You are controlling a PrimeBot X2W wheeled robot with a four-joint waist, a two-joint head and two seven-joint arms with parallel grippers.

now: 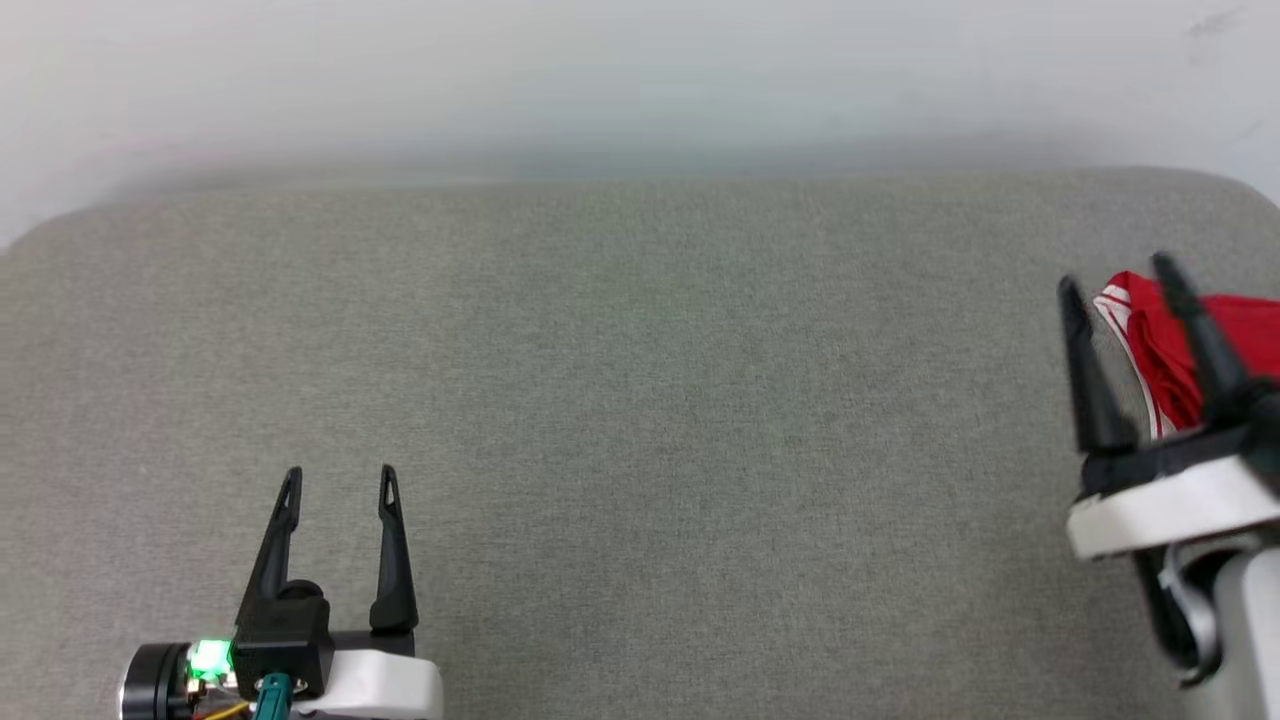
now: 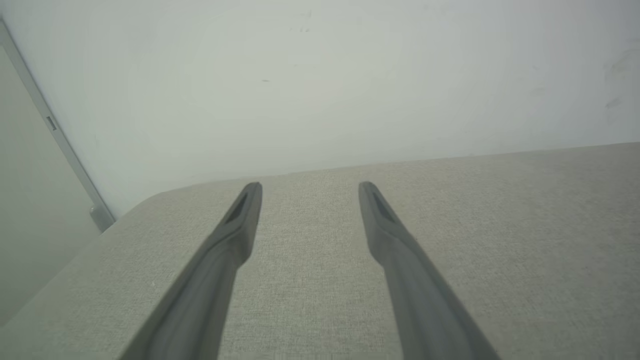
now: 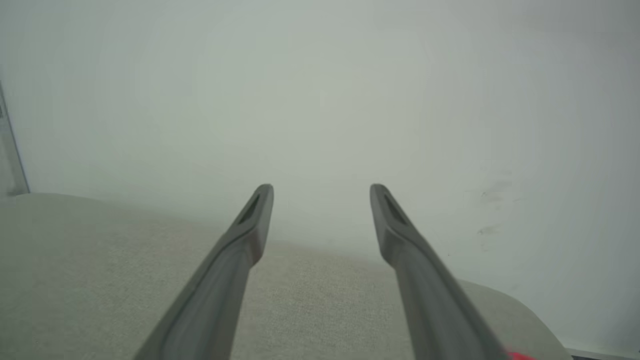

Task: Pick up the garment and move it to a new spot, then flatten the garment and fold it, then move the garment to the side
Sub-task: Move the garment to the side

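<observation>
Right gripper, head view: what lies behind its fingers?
A bunched red garment with white striped trim lies on the grey fabric surface behind the right gripper. The fingers cover part of it and the frame edge cuts the rest, so its full shape is hidden.

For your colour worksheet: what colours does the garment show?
The garment is red with white trim; head view shows it best.

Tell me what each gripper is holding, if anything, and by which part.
Nothing is held: the left gripper and right gripper are open and empty; the garment lies near the right one.
</observation>
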